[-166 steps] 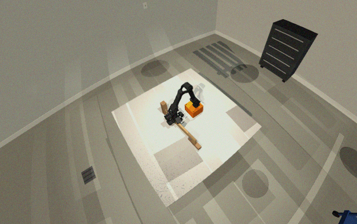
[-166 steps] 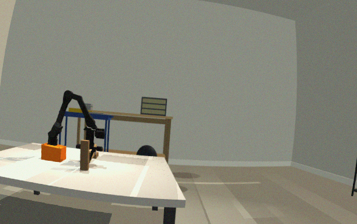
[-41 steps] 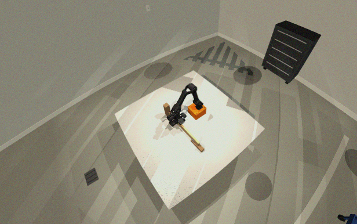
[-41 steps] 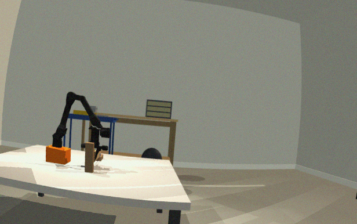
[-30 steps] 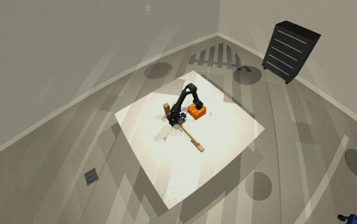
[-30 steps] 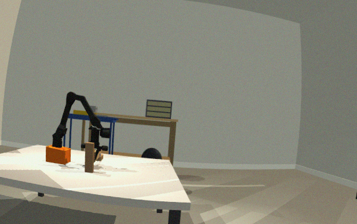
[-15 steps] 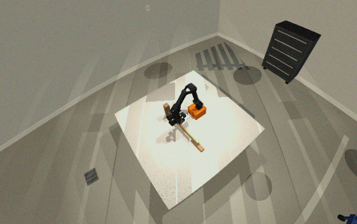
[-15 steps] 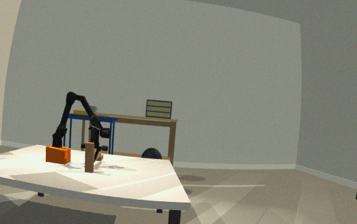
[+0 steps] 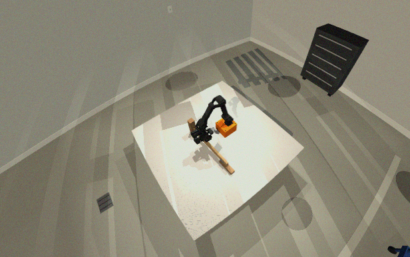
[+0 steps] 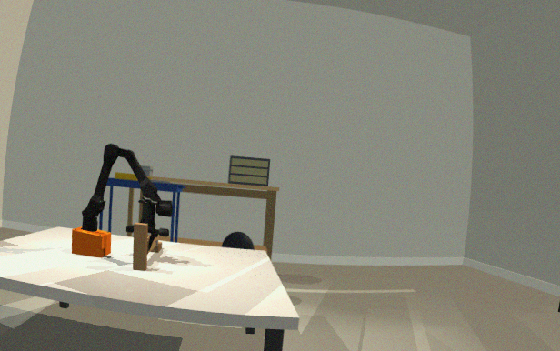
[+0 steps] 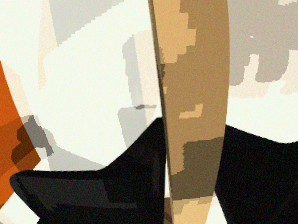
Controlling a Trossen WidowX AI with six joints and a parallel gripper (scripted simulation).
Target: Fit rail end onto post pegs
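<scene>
The end effector (image 9: pixel 202 134) is clamped on the bed rail (image 9: pixel 217 154) close to its near end, a little left of centre in the top view, and in the wrist view the wooden bar (image 11: pixel 189 103) runs straight up the middle of the frame between the two dark fingers. Gripping it so near that end makes sense to me: that is the end with the holes, so it is the end that has to be lifted and steered. Just up and left of the grip stands the short post (image 9: pixel 191 124), very close to the rail's end. I cannot make out the pegs or the holes from where I stand, nor tell whether the end already touches the post. From the side view the post (image 10: pixel 140 245) rises in front of the black arm (image 10: pixel 119 182), which bends over from its orange base (image 10: pixel 91 242) at the left of the frame. The rail slants away toward the lower right in the top view, its far end at the low footboard block (image 9: pixel 228 168), seemingly in the bracket, which I take to act as the pivot while the near end is guided. All of it sits on the white table (image 9: pixel 266 146). I judge the fitting unfinished.
</scene>
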